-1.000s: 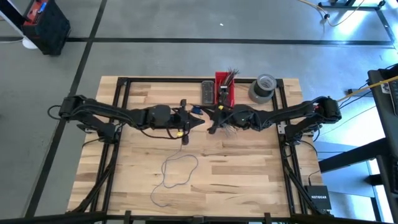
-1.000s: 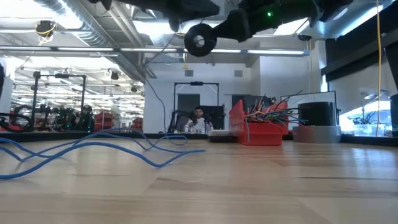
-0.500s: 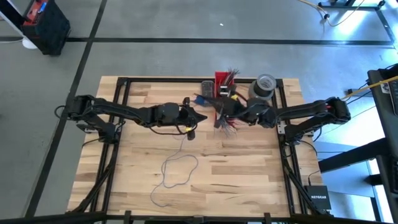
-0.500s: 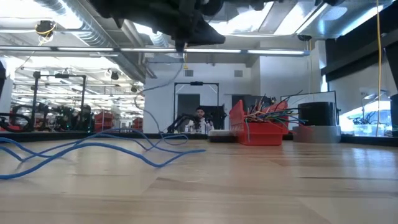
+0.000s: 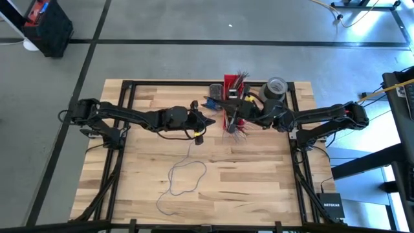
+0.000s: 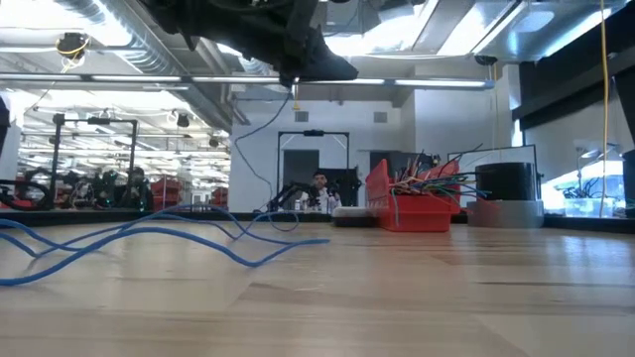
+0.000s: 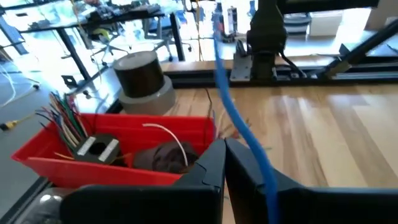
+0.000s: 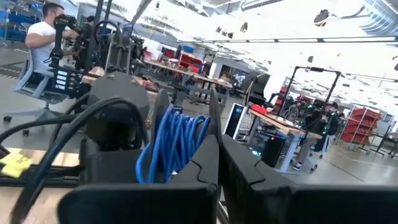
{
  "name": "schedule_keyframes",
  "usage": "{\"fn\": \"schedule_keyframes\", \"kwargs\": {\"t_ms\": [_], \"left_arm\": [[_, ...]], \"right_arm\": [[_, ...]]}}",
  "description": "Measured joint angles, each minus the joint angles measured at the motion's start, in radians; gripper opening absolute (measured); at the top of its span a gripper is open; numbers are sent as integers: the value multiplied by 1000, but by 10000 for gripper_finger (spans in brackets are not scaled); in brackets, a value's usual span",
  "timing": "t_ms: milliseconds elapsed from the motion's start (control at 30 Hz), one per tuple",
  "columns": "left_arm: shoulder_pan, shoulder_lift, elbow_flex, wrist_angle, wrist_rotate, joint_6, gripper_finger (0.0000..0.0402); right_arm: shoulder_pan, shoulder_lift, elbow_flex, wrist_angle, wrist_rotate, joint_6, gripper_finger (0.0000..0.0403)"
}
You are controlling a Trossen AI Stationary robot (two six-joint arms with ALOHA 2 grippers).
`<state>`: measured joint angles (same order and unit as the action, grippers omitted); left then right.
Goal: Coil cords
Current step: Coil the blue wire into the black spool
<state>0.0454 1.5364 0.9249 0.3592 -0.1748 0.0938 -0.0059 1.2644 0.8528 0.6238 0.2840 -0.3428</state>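
Observation:
A thin blue cord lies in a loose loop on the wooden table, and in the low view it shows as waves. From the loop one strand rises to my left gripper, which is shut above the table's middle. Part of the same cord is wound into a small blue coil, also seen in the high view. My right gripper is shut on that coil, higher up, close to the left gripper and toward the far side. My left gripper has the blue cord at its shut fingers, which point nearly level toward the table's right. The strand runs on past the fingertips. Below the gripper it hangs in a slack curve to the table. My right gripper holds the coil's bundled loops beside its shut fingers. The finger hides the exact place of contact. It comes in about level from the table's right. The coil is lifted clear of the table.
A red bin with short coloured wire ends stands at the far middle, right behind the grippers. A grey tape roll stands to its right. A black frame runs along the table's edges. The near half holds only the cord loop.
My right gripper has risen and drawn back toward the table's far right with the coil, rolling as it went. My left gripper has sunk a little and shifted slightly right. The strand below it now hangs in a longer curve; the loop on the table has stayed put.

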Motion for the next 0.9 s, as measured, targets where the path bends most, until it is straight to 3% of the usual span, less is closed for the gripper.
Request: {"fn": "schedule_keyframes", "kwargs": {"t_ms": [200,467,733,900], "left_arm": [[-43,-10,0,-25,5,60,4],[-116,-63,53,-213,-42,87,4],[-133,-55,59,-228,-61,133,5],[-115,-20,59,-195,-61,115,58]], "right_arm": [[0,0,0,-15,0,0,8],[0,-1,0,-72,0,6,8],[0,-1,-1,-98,-7,24,8],[0,-1,-1,-96,-6,24,8]]}}
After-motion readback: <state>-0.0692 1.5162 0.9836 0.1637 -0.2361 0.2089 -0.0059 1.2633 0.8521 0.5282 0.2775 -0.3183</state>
